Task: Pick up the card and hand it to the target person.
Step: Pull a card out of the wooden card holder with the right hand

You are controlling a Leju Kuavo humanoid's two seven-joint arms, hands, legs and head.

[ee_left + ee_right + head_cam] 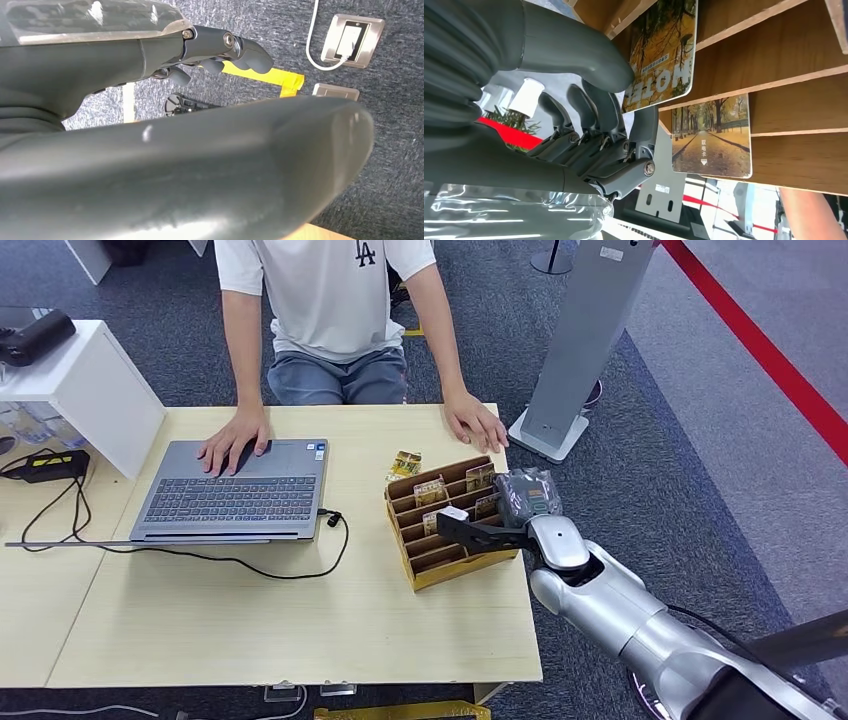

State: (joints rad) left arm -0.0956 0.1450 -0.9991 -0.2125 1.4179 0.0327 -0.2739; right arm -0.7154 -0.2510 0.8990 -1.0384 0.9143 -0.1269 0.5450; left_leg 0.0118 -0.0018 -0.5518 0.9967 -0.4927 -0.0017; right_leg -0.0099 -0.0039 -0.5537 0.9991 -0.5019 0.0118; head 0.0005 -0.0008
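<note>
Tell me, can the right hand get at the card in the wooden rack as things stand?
Probably yes: the right hand is already at the wooden rack, its thumb and fingers closing around a card, with nothing between.

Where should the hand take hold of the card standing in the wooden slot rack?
Pinch the card by its free edge, which sticks out past the rack slat, thumb on one face and fingers behind. Come from the rack's open side, where the right hand already is.

The person's white T-shirt bears a dark "LA" logo on the chest. In the right wrist view, one card in the wooden rack shows inverted white lettering, too unclear to read
</note>
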